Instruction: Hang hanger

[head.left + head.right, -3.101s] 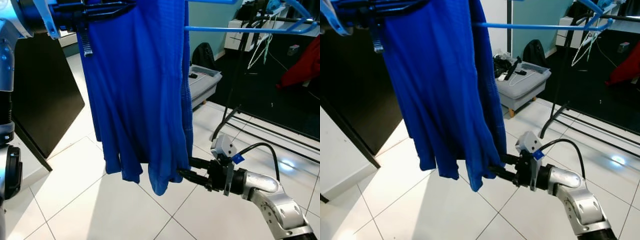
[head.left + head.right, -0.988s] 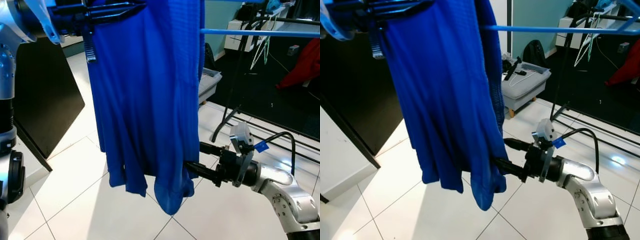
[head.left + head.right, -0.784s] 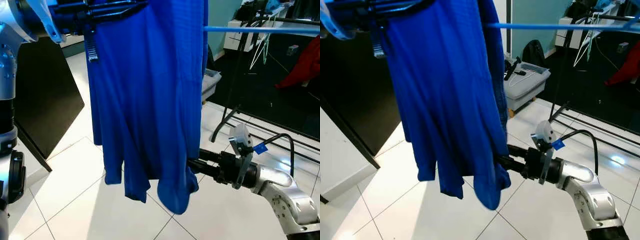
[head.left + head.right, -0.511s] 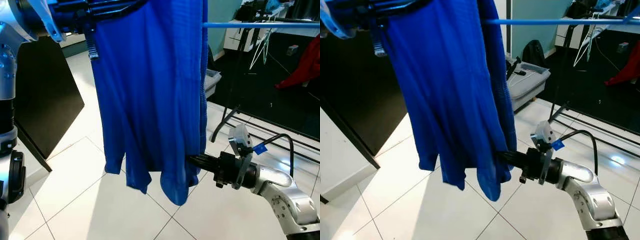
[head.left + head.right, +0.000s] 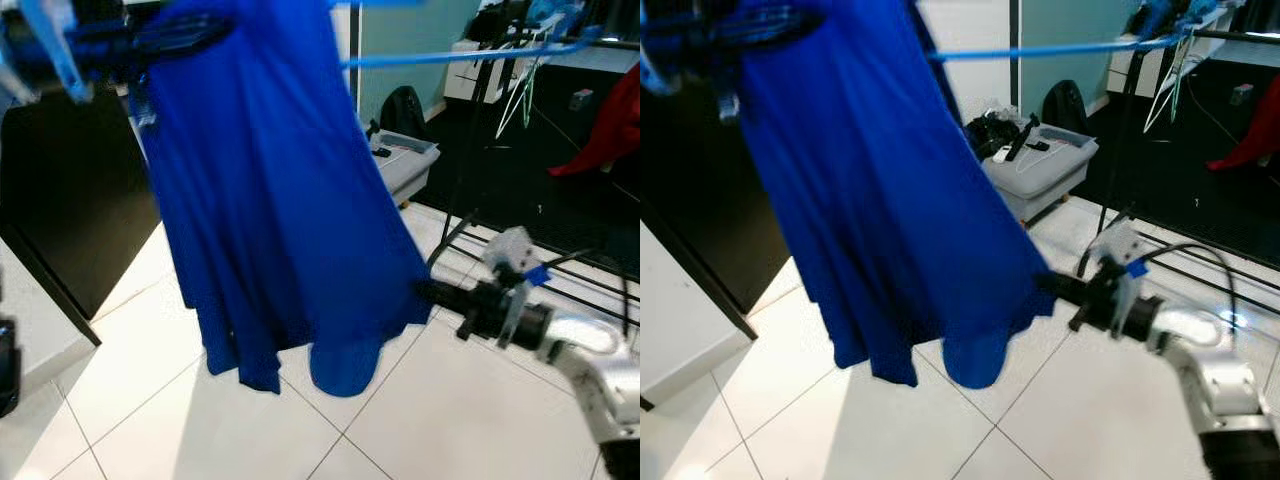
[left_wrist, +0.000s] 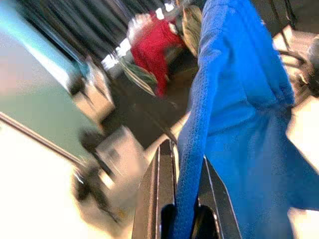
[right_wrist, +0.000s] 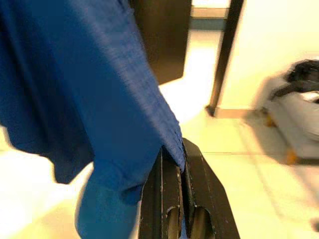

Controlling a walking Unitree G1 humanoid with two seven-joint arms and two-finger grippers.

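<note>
Blue cloth (image 5: 270, 200), a long garment, hangs high before the robot from a light blue hanger (image 5: 450, 55) whose thin bar runs out toward the robot's right, where its far end is free in the air in front of a clothes rack (image 5: 480, 120). The garment drapes down over the white tiled floor (image 5: 130, 400), one edge pulled out sideways toward the right.

At the top of the garment, the left claw (image 6: 182, 199) has its two black fingers pressed together on a fold of the blue cloth, seen close in the left wrist view with the fabric running up between them. In the head views this claw sits at the upper left, blurred, at the hanger's near end.

Low on the robot's right, the right claw (image 7: 182, 174) pinches an edge of the cloth, fingers closed tight with the edge of the fabric caught between them; in the head views it shows where the stretched edge ends, ahead of the silver forearm (image 5: 590, 350) with its black cable and a small blue tag.

Behind the garment stands a grey footstool (image 5: 1040, 170) with dark items lying on top. A black panel (image 5: 60, 200) leans at the left, and a red garment (image 5: 600, 130) hangs at the far right beyond the rack. Head views are blurred.
</note>
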